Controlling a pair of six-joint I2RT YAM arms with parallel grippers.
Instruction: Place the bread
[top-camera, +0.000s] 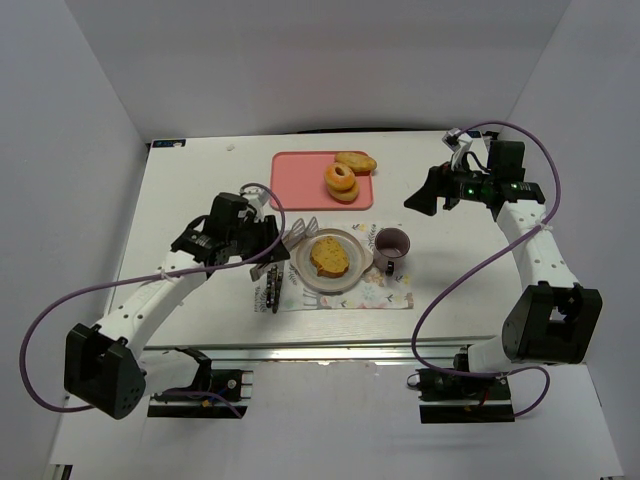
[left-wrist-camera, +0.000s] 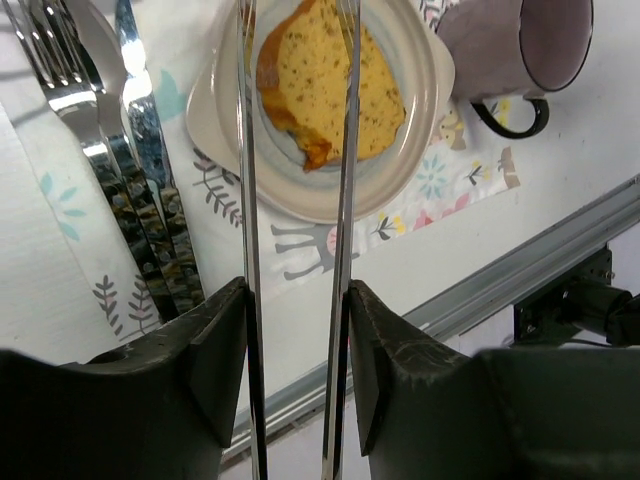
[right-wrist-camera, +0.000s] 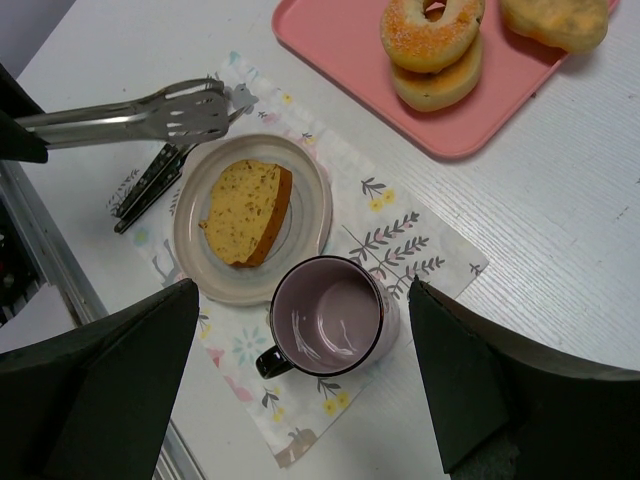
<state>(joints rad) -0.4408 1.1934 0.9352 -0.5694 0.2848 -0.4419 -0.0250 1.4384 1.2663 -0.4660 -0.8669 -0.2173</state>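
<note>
The bread (top-camera: 329, 257), a golden toasted slice with a browner crust, lies flat on the pale round plate (top-camera: 300, 272) on the placemat. It also shows in the left wrist view (left-wrist-camera: 330, 90) and the right wrist view (right-wrist-camera: 245, 210). My left gripper (top-camera: 258, 238) (left-wrist-camera: 297, 300) is shut on metal tongs (top-camera: 298, 233) (left-wrist-camera: 247, 150). The tongs' arms are apart and empty, and their tips hover over the plate's left side. My right gripper (top-camera: 430, 195) (right-wrist-camera: 302, 290) is open and empty, high above the purple mug (top-camera: 392, 247) (right-wrist-camera: 328, 318).
A pink tray (top-camera: 300, 180) at the back holds two stacked doughnuts (top-camera: 341, 181) and a bun (top-camera: 356, 161). Cutlery (top-camera: 272, 285) (left-wrist-camera: 130, 180) lies left of the plate. The floral placemat (top-camera: 385, 295) stops short of the table's near edge.
</note>
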